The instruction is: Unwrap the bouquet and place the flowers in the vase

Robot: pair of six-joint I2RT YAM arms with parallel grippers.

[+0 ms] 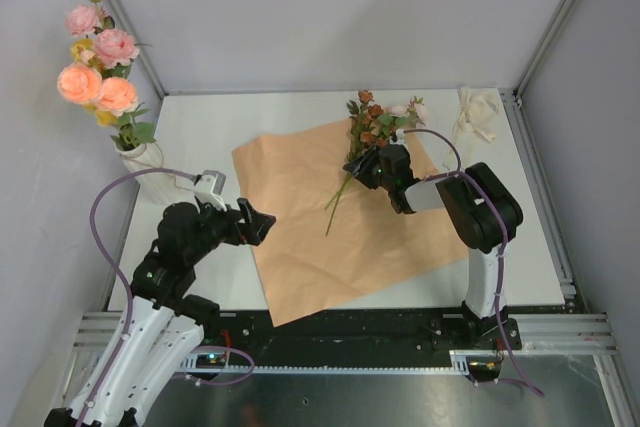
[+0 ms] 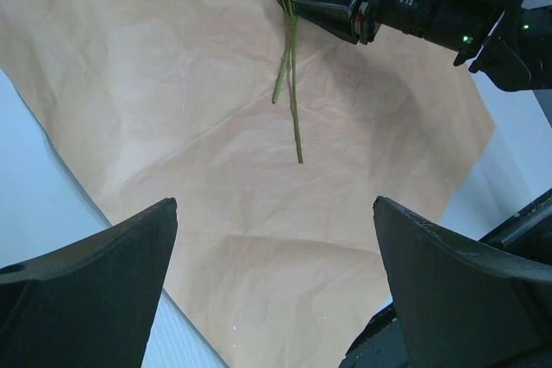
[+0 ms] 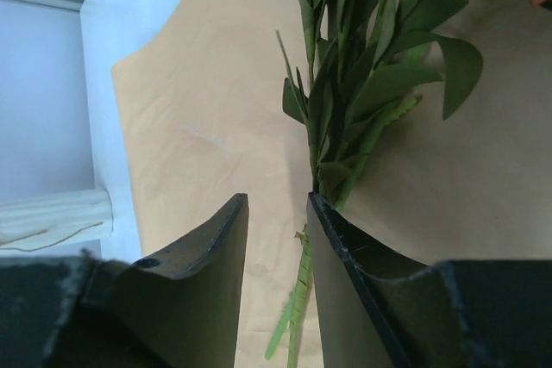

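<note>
**Unwrapped bouquet, with one sprig between the right fingers**

The peach-orange paper sheet point(image 1: 300, 237) lies flat and creased on the white table point(image 1: 200, 122), with one corner reaching the near edge. The cream-white vase point(image 1: 140, 162) stands at the far left of the table, off the paper. It holds pink and peach blooms point(image 1: 100, 67) with yellow buds and green leaves, upright against the left wall.

A rust-brown sprig point(image 1: 372, 125) lies across the far right part of the sheet. Its flower heads are near the paper's far edge, and its thin green stems point(image 2: 293, 84) point toward the near left.

The right gripper point(image 3: 276, 200) is at the sprig's leafy middle, its two fingers close together on either side of the stems. The stems sit against one finger, while a strip of paper shows between them and the other finger. The stems are not pinched yet.

The left gripper point(image 2: 274, 208) hovers over the near left part of the sheet with its fingers spread wide and nothing between them. It is aimed at the stem ends but well apart from them.

The cream ribbon point(image 1: 478, 115) lies loose at the table's far right corner, off the paper.
</note>
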